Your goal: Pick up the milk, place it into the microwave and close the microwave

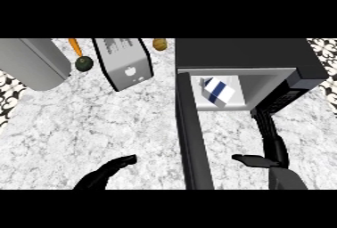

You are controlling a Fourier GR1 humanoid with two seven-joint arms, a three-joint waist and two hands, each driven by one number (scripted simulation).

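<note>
**Milk inside, door open**

From the head view, we see the milk (218, 92) lying inside the microwave (247, 55), a white carton with blue stripes, tipped on the pale cavity floor. It touches neither hand. The door (194, 142) stands open, swung out toward us, a long dark slab seen edge-on.

Our right hand (266, 153) hangs just outside the cavity mouth, below the control panel. Its fingers are stretched out straight and hold nothing. Our left hand (108, 171) sits low over the surface (99, 124), left of the door, fingers straight and together, empty too.

We judge the carton light and stiff enough, though its thin walls would dent under a squeeze. Its flat sides are the place to take it, across the narrow width. It looks smooth, so it may slip. What remains, we think, is the door: a rigid, hinged panel, best pushed on its outer face near the free edge.

The surface is mottled white-grey marble. At the far side stand a glossy toaster (124, 62), a rounded grey metal box (33, 62), and a dark avocado (83, 63).
</note>
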